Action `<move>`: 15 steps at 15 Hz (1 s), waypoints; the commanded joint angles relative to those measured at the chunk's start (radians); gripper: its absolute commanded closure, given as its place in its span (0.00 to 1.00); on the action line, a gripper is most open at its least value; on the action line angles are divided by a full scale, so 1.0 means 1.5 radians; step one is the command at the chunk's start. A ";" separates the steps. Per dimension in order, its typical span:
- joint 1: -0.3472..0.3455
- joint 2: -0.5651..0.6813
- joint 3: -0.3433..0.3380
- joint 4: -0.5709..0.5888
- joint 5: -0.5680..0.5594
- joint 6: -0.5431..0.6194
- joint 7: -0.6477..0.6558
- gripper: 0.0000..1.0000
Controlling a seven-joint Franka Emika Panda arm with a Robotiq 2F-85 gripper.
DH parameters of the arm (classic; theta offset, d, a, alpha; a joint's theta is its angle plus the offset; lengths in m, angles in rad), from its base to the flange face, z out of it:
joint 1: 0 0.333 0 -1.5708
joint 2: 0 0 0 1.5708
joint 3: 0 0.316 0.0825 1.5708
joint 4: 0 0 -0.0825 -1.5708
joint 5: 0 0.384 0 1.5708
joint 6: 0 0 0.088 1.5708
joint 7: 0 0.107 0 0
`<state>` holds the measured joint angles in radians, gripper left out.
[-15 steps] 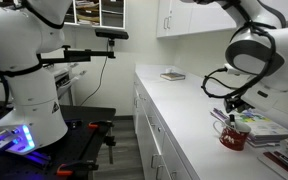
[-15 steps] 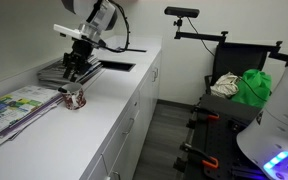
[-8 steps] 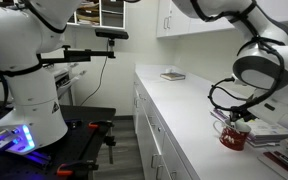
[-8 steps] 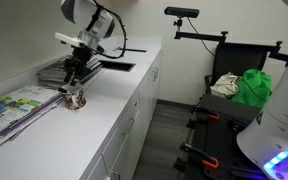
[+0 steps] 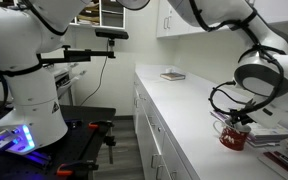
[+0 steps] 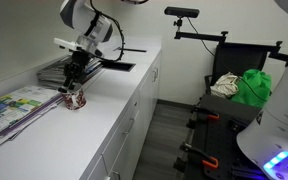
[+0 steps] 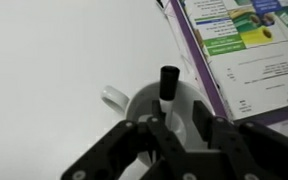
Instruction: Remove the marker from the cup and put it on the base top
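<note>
The dark red cup stands on the white base top near its front end, beside some magazines; it also shows in an exterior view. In the wrist view the cup shows a white inside and a handle at its left. The dark marker stands upright in it. My gripper is open, right above the cup, with its fingers on either side of the marker. The gripper shows in both exterior views, just over the cup.
Magazines lie next to the cup, and also show in the wrist view. A sink is set into the counter behind. A small flat object lies at the counter's far end. A camera is held over the aisle on an arm.
My gripper has come down from well above the cup to just over its rim. The cup and marker have not moved.
</note>
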<state>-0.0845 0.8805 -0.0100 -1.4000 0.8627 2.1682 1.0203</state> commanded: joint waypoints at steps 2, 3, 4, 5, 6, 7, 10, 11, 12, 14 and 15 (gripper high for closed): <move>-0.001 0.029 0.002 0.045 -0.016 -0.057 0.036 0.56; 0.001 0.033 0.001 0.050 -0.018 -0.063 0.039 0.57; 0.002 0.037 -0.001 0.053 -0.019 -0.066 0.041 0.67; 0.002 0.041 -0.001 0.057 -0.019 -0.069 0.041 0.75; 0.001 0.044 0.000 0.059 -0.020 -0.069 0.039 0.84; 0.001 0.045 0.000 0.061 -0.020 -0.066 0.036 0.92; -0.009 0.036 0.009 0.057 -0.008 -0.064 0.018 0.95; -0.014 0.029 0.013 0.054 -0.002 -0.063 0.010 0.95; -0.019 0.020 0.017 0.049 0.006 -0.061 0.001 0.95; -0.025 -0.009 0.025 0.029 0.020 -0.053 -0.022 0.95; -0.031 -0.025 0.033 0.021 0.030 -0.055 -0.037 0.95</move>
<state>-0.1023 0.9090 0.0068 -1.3199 0.8678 2.1041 1.0203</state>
